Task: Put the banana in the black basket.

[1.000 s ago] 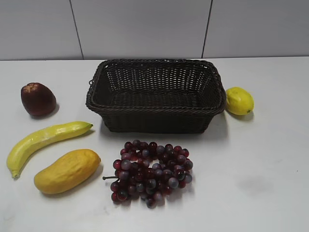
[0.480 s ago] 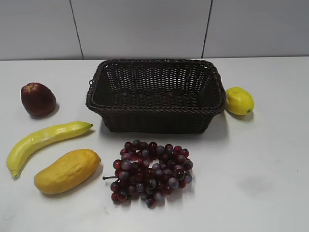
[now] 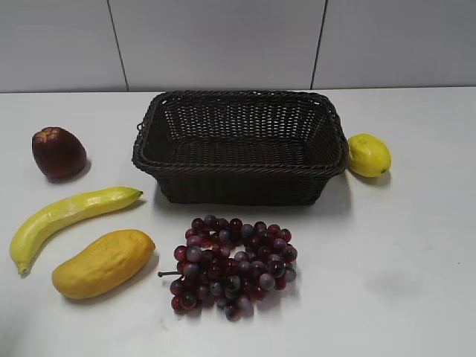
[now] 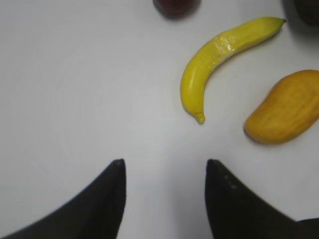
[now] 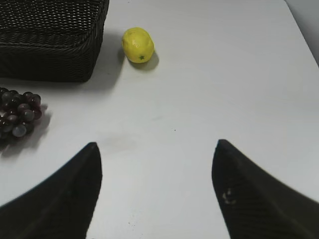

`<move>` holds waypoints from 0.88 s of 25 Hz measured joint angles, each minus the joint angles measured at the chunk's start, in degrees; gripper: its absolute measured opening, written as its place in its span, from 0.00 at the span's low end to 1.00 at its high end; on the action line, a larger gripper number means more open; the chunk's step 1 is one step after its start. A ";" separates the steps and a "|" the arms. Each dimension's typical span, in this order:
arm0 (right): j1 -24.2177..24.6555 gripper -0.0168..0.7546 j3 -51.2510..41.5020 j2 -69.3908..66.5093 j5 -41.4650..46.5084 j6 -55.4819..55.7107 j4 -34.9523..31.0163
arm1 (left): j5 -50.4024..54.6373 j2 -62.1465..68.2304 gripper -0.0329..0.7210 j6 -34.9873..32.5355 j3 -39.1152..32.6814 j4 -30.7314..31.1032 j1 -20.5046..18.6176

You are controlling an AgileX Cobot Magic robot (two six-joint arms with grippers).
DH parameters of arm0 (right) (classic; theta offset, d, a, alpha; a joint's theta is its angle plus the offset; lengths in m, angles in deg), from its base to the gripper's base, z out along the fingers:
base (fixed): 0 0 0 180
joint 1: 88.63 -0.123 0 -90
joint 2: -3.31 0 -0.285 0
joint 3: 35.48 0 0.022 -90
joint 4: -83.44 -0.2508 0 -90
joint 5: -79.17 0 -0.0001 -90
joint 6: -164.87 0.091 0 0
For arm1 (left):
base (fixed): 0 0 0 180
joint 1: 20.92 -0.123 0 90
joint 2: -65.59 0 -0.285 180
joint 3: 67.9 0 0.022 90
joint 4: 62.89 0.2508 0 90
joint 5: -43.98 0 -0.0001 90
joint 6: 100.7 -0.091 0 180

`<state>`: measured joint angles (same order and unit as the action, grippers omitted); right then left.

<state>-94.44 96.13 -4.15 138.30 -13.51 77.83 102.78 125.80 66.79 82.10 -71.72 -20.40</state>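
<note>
Nothing grasped yet: the banana [image 3: 71,219] lies flat on the white counter [image 3: 401,245], left of the black basket [image 3: 242,146] and apart from it, its green tip toward the basket's near-left corner. The left claw [image 4: 165,167] hangs above bare counter short of the banana's near end, jaws spread and empty; the right claw [image 5: 155,149] is likewise spread and empty over bare counter, with the lemon [image 5: 138,45] ahead of it. Likely first step: left claw reaches for the banana. Risk 1: the mango [image 3: 103,262] lies just beside the banana's lower half, so a descent near the lower end could put one finger onto the mango and shove it, or pinch both fruits. Risk 2: the banana is curved and looks smooth, with glare on its skin; a grip off its middle could let it swivel or slip out during the lift. Risk 3: the dark red apple-like fruit [image 3: 58,152] (only its edge shows in the left wrist view, so identity uncertain) sits behind the banana, limiting approach from that side. Risk 4: the basket's braided rim stands high; a low carry could clip it and knock the banana loose or drag the basket toward the grapes [image 3: 232,265].
</note>
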 joint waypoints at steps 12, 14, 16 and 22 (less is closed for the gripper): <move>0.00 0.70 0.00 0.00 0.00 0.00 0.00 | -3.42 19.52 0.65 -9.06 9.36 -4.52 0.00; 0.00 0.70 0.00 0.00 0.00 0.00 0.00 | -3.56 22.60 0.67 -11.17 10.71 -6.24 0.00; 0.00 0.70 0.00 0.00 0.00 0.00 0.00 | -3.63 25.12 0.70 -13.01 12.06 -7.32 0.00; 0.00 0.70 0.00 0.00 0.00 0.00 0.05 | -5.62 32.09 0.75 -17.90 15.64 -8.31 1.91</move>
<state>-94.44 96.13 -4.15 138.30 -13.51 77.88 97.16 157.88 48.89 97.75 -80.03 -18.49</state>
